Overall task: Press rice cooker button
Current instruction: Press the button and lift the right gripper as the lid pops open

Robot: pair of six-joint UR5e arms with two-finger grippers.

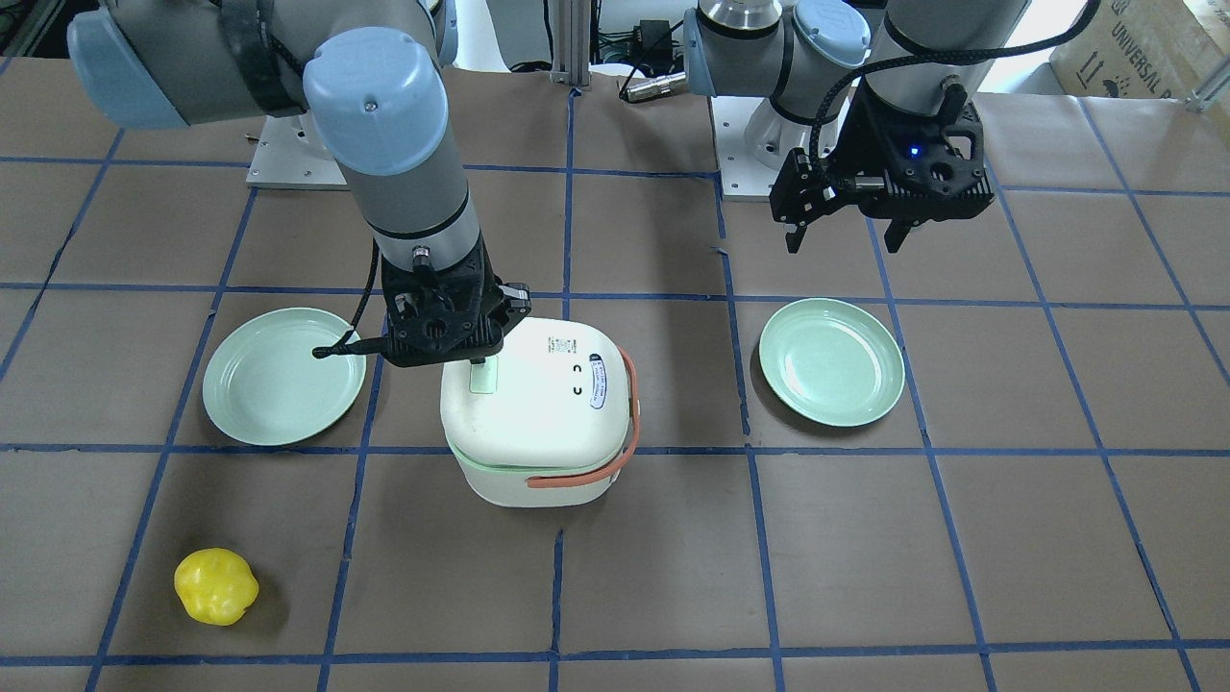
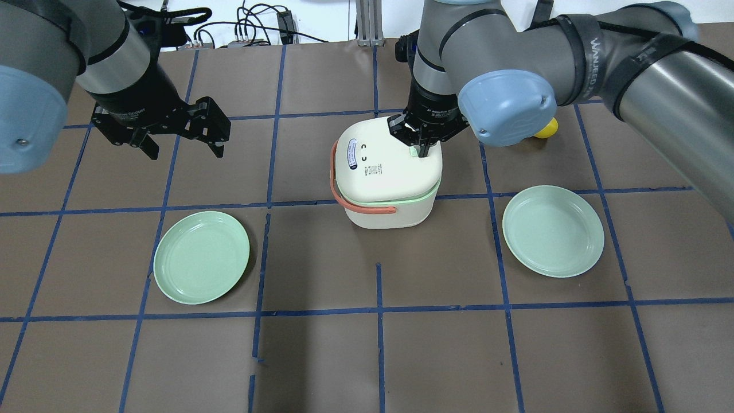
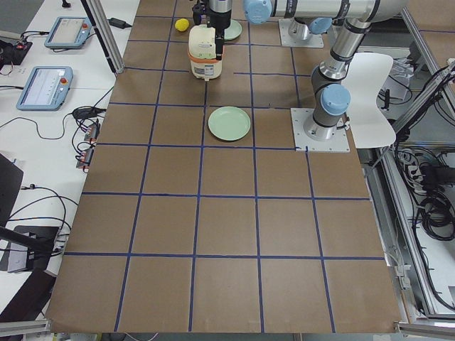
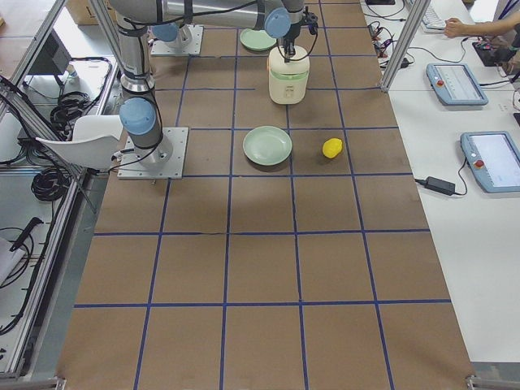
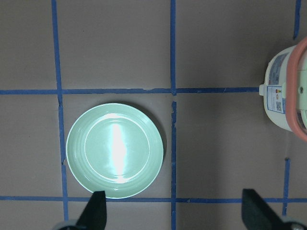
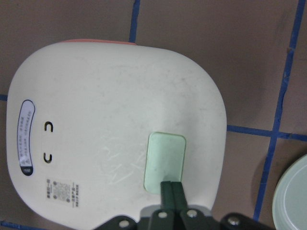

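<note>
The cream-white rice cooker (image 2: 384, 172) with an orange-red strap handle (image 1: 629, 423) stands mid-table, lid closed. A pale green button (image 6: 165, 160) sits on the lid near one edge. My right gripper (image 6: 171, 189) is shut, its fingertips pressed together on the lower edge of that button; it also shows in the overhead view (image 2: 423, 150) and the front-facing view (image 1: 478, 363). My left gripper (image 2: 180, 143) is open and empty, hovering above the table away from the cooker, over a green plate (image 5: 115, 151).
Two pale green plates lie on the table, one on each side of the cooker (image 2: 202, 256) (image 2: 553, 230). A yellow pepper-like object (image 1: 216, 586) lies on my right side, beyond the cooker. Blue tape lines grid the brown table.
</note>
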